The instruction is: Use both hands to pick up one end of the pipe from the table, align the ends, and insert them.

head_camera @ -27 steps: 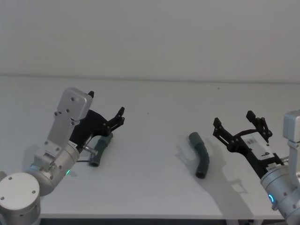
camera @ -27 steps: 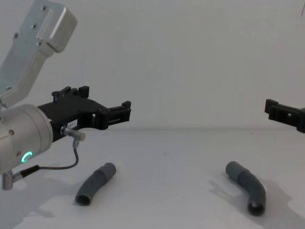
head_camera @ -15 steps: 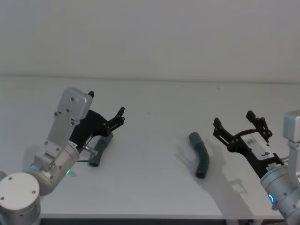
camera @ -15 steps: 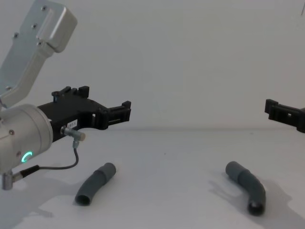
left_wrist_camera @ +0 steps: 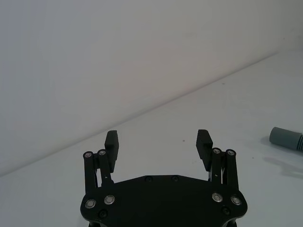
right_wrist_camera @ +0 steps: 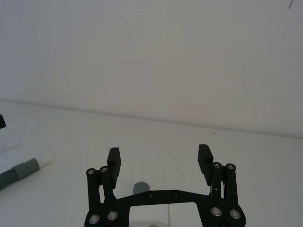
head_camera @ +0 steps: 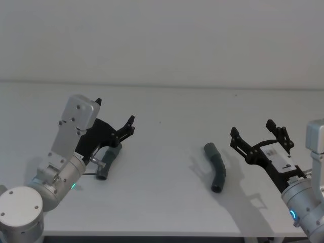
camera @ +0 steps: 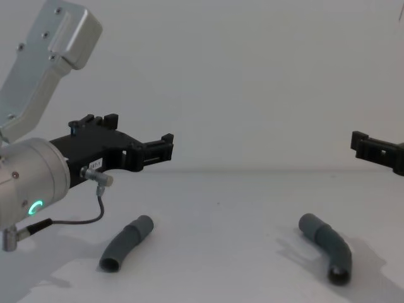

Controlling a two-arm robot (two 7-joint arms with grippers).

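Note:
Two dark grey bent pipe pieces lie apart on the white table point(head_camera: 162, 202). The left piece point(head_camera: 107, 162) point(camera: 126, 243) rests under and just behind my left gripper point(head_camera: 115, 113) point(camera: 139, 134) point(left_wrist_camera: 158, 142), which hovers above it, open and empty. The right piece point(head_camera: 216, 172) point(camera: 328, 247) lies to the left of my right gripper point(head_camera: 252, 128) point(right_wrist_camera: 158, 158), which is also open and held above the table. One grey cuff point(right_wrist_camera: 140, 187) shows between the right gripper's fingers. Another cuff point(left_wrist_camera: 286, 138) sits far off in the left wrist view.
A thin cable with a silver plug point(camera: 98, 180) hangs from the left wrist, close to the left piece. A ribbed grey tube with a pale tip point(right_wrist_camera: 23, 169) lies at the edge of the right wrist view. A plain wall point(head_camera: 162, 40) stands behind the table.

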